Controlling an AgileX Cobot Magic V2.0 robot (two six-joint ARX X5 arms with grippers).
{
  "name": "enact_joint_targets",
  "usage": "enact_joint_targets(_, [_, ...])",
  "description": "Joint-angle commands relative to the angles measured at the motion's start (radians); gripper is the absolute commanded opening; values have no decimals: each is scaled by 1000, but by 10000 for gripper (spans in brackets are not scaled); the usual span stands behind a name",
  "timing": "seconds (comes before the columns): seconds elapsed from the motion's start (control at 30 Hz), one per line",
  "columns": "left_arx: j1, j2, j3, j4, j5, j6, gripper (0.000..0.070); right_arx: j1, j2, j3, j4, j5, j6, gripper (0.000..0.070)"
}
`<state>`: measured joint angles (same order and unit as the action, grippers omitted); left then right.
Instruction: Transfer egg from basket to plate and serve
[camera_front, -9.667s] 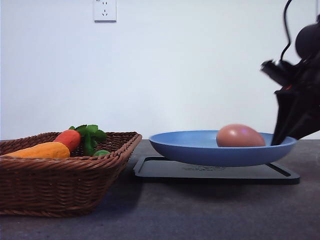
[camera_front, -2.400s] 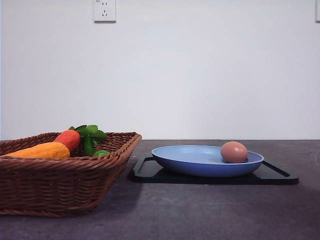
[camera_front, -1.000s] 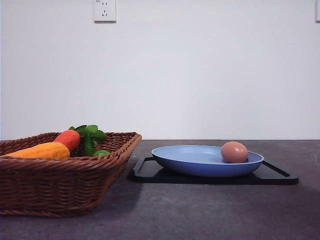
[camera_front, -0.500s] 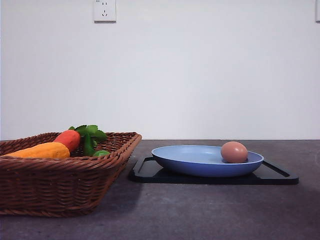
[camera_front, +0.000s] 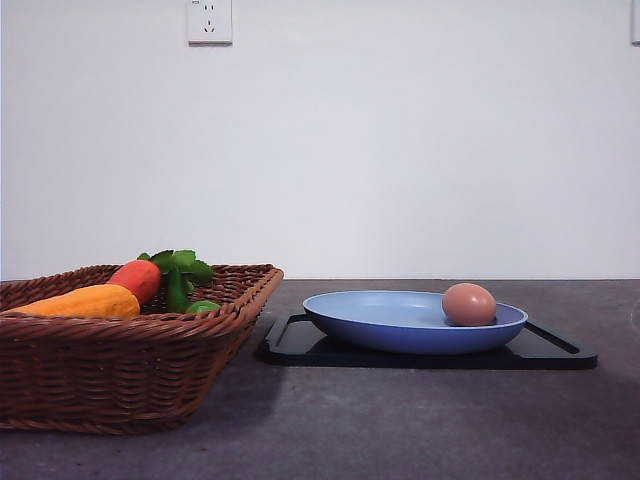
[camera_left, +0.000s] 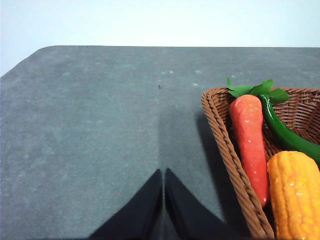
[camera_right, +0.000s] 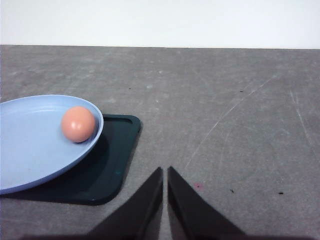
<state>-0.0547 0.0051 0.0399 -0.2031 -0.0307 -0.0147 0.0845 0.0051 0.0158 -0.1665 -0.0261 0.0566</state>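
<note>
Egg (camera_front: 469, 304) lay inside plate (camera_front: 400, 325) near rim, plate on tray (camera_front: 300, 345): serving looked done. Left gripper (camera_left: 163, 200) and right gripper (camera_right: 165, 197) closed, empty, over desk (camera_right: 240, 125), away from basket (camera_front: 120, 375).

A flat black tray (camera_front: 556, 350) with handles lay on the dark grey table (camera_front: 420, 425). An orange carrot (camera_front: 138, 278) with green leaves lay beside a yellow corn toy (camera_front: 82, 301); a green pepper (camera_left: 285, 134) lay against the carrot. A white wall socket (camera_front: 209, 20) sat high on the white wall (camera_front: 420, 140)
</note>
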Motion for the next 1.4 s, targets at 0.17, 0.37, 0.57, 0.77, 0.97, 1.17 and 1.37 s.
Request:
enact_joint_targets(0.17, [1,-2,-15,-6,-3,-1,0,1,-2,-6,9,0,10,0])
enact_joint_targets(0.37, [1,-2,-15,-6,-3,-1,0,1,-2,-6,9,0,10,0])
enact_joint_targets(0.57, [1,-2,-15,-6,-3,-1,0,1,-2,-6,9,0,10,0])
enact_joint_targets(0.77, [1,-2,-15,-6,-3,-1,0,1,-2,-6,9,0,10,0])
enact_joint_targets(0.97, [1,-2,-15,-6,-3,-1,0,1,-2,-6,9,0,10,0])
enact_joint_targets(1.17, [1,-2,-15,-6,-3,-1,0,1,-2,-6,9,0,10,0])
enact_joint_targets(1.37, [1,-2,-15,-6,-3,-1,0,1,-2,-6,9,0,10,0])
